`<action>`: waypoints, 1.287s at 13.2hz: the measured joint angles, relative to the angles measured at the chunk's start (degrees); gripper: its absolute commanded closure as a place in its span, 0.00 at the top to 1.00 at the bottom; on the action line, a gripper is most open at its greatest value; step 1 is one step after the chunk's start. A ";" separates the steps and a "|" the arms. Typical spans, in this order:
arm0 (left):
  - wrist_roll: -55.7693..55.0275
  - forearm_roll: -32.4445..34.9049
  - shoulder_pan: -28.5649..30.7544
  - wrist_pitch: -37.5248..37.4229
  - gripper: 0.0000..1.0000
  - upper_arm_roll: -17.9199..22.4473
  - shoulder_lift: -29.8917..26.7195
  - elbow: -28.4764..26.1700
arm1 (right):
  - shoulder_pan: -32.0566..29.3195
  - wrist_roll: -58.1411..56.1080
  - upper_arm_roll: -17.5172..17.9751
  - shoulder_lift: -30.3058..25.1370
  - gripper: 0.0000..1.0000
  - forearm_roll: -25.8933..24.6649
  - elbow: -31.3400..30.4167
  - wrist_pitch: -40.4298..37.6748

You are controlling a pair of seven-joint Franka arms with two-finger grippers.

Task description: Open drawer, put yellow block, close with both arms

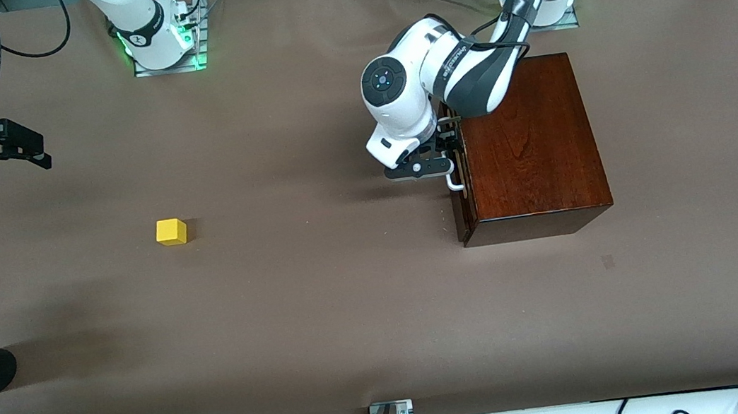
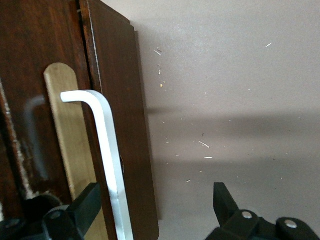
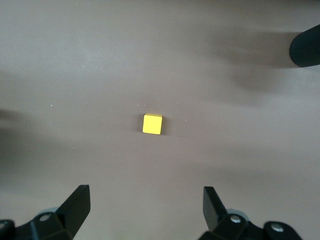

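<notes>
While the left claw (image 1: 437,155) hangs at the drawer (image 1: 456,174) front, fingers spread with the white handle (image 2: 107,150) passing between them, nothing is pinched yet, and that's the danger point. In the left wrist view one finger (image 2: 82,210) sits close against the dark drawer face while the other stands well out over bare desk (image 1: 324,298), so the bar is off-centre in the gap. Close like that and I'd judge the near finger could jam on the wood, or the thin bar could slip free on the pull. The drawer looks shut or barely cracked, and a skewed tug might drag the whole mahogany box (image 1: 525,144) across the desk instead.

Over at the right arm's end, the right claw (image 1: 12,150) waits spread wide, up in the air. The yellow block (image 1: 171,231) sits alone on the desk, well apart from the box, centred in the right wrist view (image 3: 152,124). Small cube, long carry: a shallow pinch could drop it.
</notes>
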 measured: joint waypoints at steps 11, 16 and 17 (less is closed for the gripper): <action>-4.74 0.48 -2.39 6.20 1.00 0.29 2.32 -0.34 | 0.00 0.00 0.00 0.00 1.00 0.00 0.00 0.00; -8.22 -0.09 -3.89 12.26 1.00 0.21 3.24 -0.20 | 0.00 0.00 0.00 0.00 1.00 0.00 0.00 0.00; -8.34 -1.04 -3.96 12.65 1.00 0.21 3.31 0.13 | 0.00 0.00 0.00 0.00 1.00 0.00 0.00 0.00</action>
